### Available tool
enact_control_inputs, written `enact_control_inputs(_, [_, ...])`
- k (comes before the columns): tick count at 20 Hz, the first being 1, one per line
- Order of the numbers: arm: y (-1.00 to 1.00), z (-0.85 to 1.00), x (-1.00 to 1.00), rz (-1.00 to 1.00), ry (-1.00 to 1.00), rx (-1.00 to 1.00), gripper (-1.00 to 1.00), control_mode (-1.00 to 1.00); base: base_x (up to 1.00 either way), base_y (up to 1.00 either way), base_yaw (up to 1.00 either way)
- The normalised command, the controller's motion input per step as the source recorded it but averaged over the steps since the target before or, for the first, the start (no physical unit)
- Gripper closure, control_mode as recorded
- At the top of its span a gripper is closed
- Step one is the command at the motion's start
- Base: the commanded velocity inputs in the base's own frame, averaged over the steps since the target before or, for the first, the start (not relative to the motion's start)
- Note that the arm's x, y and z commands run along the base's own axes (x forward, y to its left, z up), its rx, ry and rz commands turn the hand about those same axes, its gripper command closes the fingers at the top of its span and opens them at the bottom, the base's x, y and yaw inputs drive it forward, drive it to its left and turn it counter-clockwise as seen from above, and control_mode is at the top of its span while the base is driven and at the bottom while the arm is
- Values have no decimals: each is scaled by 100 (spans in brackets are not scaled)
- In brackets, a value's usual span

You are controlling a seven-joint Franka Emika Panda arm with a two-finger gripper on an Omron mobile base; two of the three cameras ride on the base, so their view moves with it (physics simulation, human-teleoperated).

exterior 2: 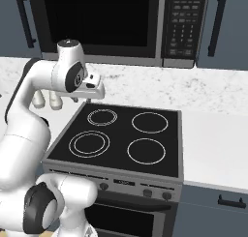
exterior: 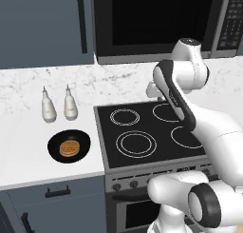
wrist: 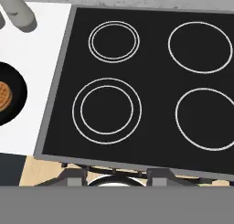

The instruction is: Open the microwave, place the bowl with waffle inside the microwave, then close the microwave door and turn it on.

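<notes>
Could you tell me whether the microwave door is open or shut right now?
Shut: the microwave door lies flush across the microwave front, with no grey cavity showing.

You have open room over the stovetop (exterior: 152, 132): its four rings are bare and nothing stands on the black glass. To its left, two white bottles (exterior: 59, 105) stand upright near the back of the counter (exterior: 23, 151), just behind the bowl (exterior: 69, 146), so from the front or from above your way to the bowl is free. Above, the microwave door (exterior: 156, 20) sits shut, barring the cavity.
</notes>
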Motion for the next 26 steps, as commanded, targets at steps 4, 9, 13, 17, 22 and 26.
enact_control_inputs(4, [0,0,-42,0,-5,0,-100,-100,0,0,0])
enact_control_inputs(9, [-43,2,-62,0,-44,3,-100,-100,0,0,0])
enact_control_inputs(13, [-69,32,-33,0,-48,1,-100,-100,0,0,0])
enact_control_inputs(17, [-87,73,0,-1,-37,0,-100,-100,0,0,0])
enact_control_inputs(22, [-96,100,-1,-2,-31,0,-100,-100,0,0,0])
enact_control_inputs(26, [-89,79,-1,0,-32,0,-100,-100,0,0,0])
